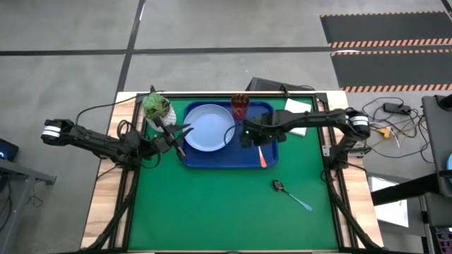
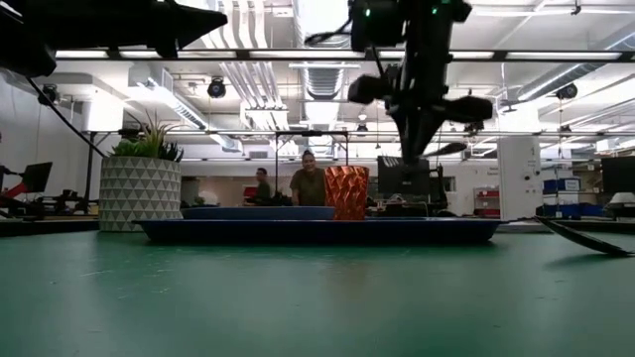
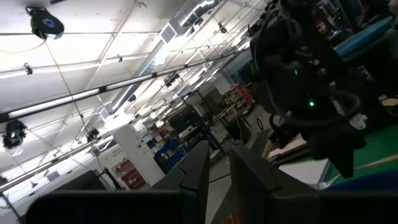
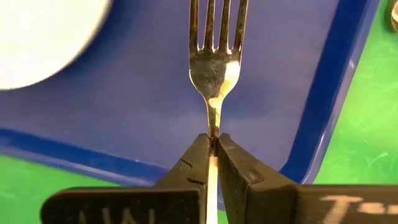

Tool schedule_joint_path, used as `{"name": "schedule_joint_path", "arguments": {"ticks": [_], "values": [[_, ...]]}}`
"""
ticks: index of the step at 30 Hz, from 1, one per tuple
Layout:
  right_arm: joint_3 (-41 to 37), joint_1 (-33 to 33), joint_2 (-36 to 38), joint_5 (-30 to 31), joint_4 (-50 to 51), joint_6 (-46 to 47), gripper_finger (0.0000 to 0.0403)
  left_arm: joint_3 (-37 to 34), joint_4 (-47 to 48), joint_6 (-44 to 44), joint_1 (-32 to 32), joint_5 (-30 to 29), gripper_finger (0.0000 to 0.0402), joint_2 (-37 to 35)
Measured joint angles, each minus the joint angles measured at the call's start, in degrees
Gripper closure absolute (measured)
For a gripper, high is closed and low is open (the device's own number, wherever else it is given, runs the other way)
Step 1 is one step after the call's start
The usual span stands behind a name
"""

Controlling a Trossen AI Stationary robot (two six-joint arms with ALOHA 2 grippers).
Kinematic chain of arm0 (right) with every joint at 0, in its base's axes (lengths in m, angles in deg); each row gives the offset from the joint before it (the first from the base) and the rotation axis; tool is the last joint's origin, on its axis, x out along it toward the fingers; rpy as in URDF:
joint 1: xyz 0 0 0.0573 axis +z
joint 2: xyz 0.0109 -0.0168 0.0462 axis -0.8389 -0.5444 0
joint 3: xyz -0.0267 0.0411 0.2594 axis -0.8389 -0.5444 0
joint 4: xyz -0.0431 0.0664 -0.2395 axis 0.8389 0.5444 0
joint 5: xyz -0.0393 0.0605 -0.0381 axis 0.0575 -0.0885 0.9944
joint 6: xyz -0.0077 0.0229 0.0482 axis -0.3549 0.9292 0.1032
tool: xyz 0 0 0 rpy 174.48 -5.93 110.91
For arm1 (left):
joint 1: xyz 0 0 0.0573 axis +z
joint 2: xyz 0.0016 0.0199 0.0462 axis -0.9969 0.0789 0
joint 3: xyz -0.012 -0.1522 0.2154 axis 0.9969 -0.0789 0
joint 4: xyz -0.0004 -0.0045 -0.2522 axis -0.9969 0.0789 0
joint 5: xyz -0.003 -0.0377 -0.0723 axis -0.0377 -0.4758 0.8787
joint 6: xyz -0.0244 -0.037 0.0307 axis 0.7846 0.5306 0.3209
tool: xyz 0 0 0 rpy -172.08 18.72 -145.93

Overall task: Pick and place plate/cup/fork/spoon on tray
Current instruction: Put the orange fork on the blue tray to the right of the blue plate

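Observation:
The dark blue tray point(image 1: 268, 113) lies at the far middle of the green mat. The pale blue plate point(image 1: 209, 127) lies in its left half. The red-orange cup point(image 1: 240, 106) stands in its far part, also in the low view point(image 2: 346, 192). My right gripper point(image 1: 248, 134) hangs over the tray's right half, shut on the fork point(image 4: 214, 62), whose orange handle point(image 1: 262, 156) points toward the near edge. The blue-handled spoon point(image 1: 292, 194) lies on the mat, near right of the tray. My left gripper point(image 1: 180, 135) waits at the tray's left rim, fingers slightly apart, empty. My right gripper pinches the fork's thin metal neck point(image 4: 214, 127), just behind the tines, between its two fingertips. The fingers come from above, pointing down. The tines reach out past the fingertips over the tray's floor. In the low view the fingers point(image 2: 417, 149) hang well above the tray's rim.
A white pot with a green plant point(image 1: 156, 107) stands by the tray's far left corner, close to my left gripper. A white block point(image 1: 298, 106) lies at the far right. People point(image 2: 310, 183) stand in the room beyond the table. Open mat lies near the front edge.

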Motion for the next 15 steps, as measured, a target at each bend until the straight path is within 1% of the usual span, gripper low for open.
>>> {"name": "schedule_joint_path", "arguments": {"ticks": [2, 6, 9, 15], "values": [[-0.1, -1.6, -0.9, -0.9, -0.1, 0.0, 0.0393, 0.0, 0.0, -0.4, 0.0, -1.9, 0.0357, 0.0], [0.0, -3.8, -2.7, -0.9, -1.4, -0.7, 0.0393, 0.0, 0.0, -4.2, 0.0, -6.6, 0.0357, 0.0], [0.0, -4.7, -3.7, -0.9, -1.4, -0.5, 0.0394, 0.0, 0.0, -4.6, 0.0, -9.2, 0.0357, -0.1], [-0.4, -7.1, -5.7, -1.1, -1.4, -3.8, 0.0394, 0.0, -0.1, -4.6, 0.0, -9.5, 0.0357, -0.4]]}}
